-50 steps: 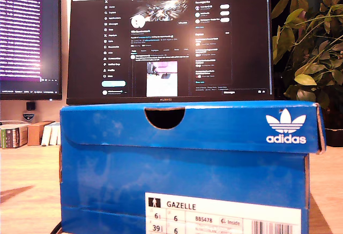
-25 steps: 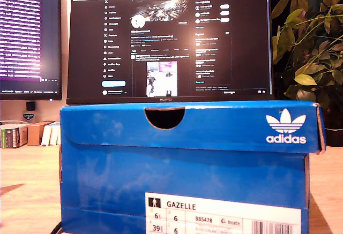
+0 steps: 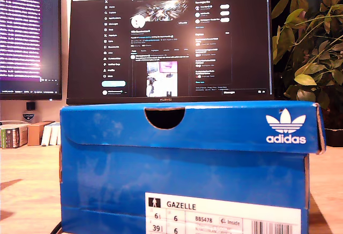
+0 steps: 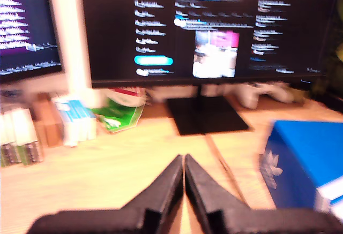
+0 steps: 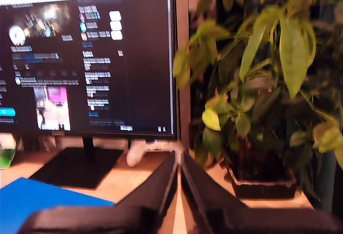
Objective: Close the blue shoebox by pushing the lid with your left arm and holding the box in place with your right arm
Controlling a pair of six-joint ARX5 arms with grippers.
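Observation:
The blue Adidas shoebox (image 3: 182,170) fills the front of the exterior view, and its lid (image 3: 214,124) lies flat down over the body. No arm or gripper shows in that view. In the first wrist view my first gripper (image 4: 184,160) is shut and holds nothing. It hangs above the wooden table (image 4: 118,170), off one end of the shoebox (image 4: 303,164) and apart from it. My second gripper (image 5: 179,157) is also shut and holds nothing. A corner of the shoebox (image 5: 48,204) lies below and beside it, with no contact visible.
A large monitor (image 3: 171,41) stands right behind the box, with a second screen (image 3: 29,36) at the exterior view's left. A leafy potted plant (image 3: 311,46) is at that view's right, close ahead of my second gripper. Small packets (image 3: 27,133) sit on the table (image 3: 27,175).
The shoebox has not moved. A shadow on the table at the exterior view's left has drawn back toward the picture's edge.

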